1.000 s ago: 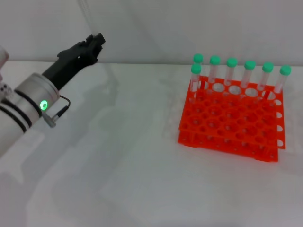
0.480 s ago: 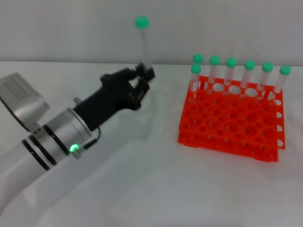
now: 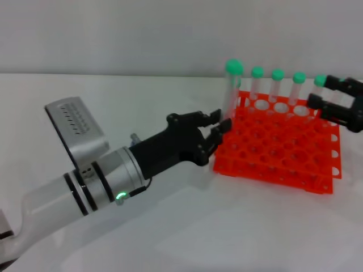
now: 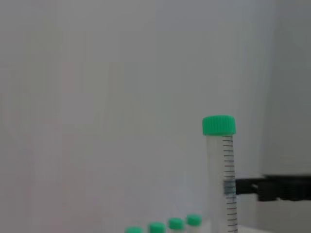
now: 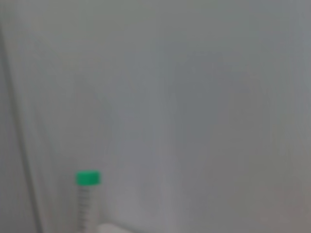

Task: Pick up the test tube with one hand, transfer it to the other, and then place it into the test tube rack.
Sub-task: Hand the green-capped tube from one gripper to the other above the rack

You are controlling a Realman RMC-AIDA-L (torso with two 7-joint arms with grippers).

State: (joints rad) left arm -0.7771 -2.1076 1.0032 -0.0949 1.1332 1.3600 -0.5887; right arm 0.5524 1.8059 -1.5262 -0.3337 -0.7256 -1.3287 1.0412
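Test tube (image 3: 231, 90) upright beside partly filled rack (image 3: 278, 150)

The test tube (image 3: 229, 93) is clear smooth plastic with a matt green cap. Beside it, the test tube rack (image 3: 278, 148) is glossy orange-red plastic. The left gripper (image 3: 218, 128) is matt black, behind it brushed silver metal. The worktop (image 3: 170, 226) looks smooth, matt white.
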